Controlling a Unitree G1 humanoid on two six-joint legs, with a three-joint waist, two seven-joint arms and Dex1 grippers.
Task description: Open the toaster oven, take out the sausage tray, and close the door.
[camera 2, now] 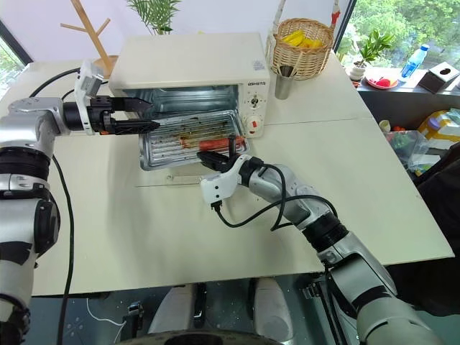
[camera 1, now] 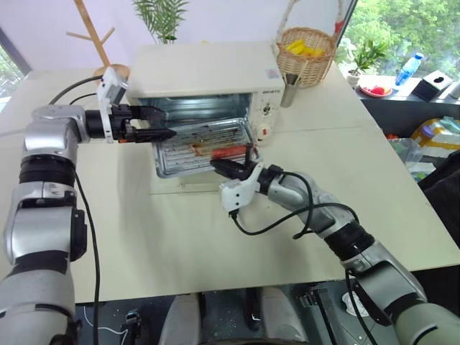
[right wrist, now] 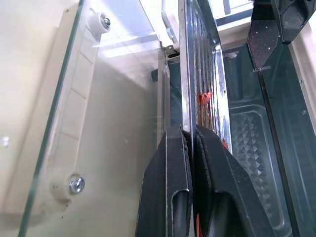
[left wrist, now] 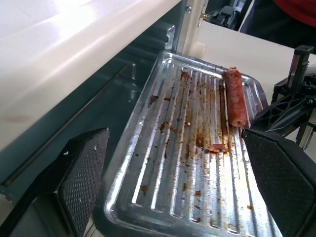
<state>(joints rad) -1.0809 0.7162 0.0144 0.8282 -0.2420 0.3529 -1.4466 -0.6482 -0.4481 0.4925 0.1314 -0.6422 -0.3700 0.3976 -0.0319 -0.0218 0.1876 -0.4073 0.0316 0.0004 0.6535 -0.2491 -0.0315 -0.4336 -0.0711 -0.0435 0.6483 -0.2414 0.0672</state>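
1. Silvery metal sausage tray: thin, stiff, light, greasy; half out of toaster oven, over lowered door.
2. Right gripper: clamped on tray's front rim; best hold there, kept level.
3. Left gripper: fingers spread wide, hovering over the tray's left end.
4. Sausage: loose, likely to roll, just beyond right gripper.

sausage tray near edge cropped, knob markings unreadable

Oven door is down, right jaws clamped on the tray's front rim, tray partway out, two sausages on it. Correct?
Not quite: the sausage tray carries one sausage, not two, as the left wrist view shows. The rest holds: the door is down, the right gripper is clamped on the tray's front rim, and the tray sits partway out of the toaster oven.
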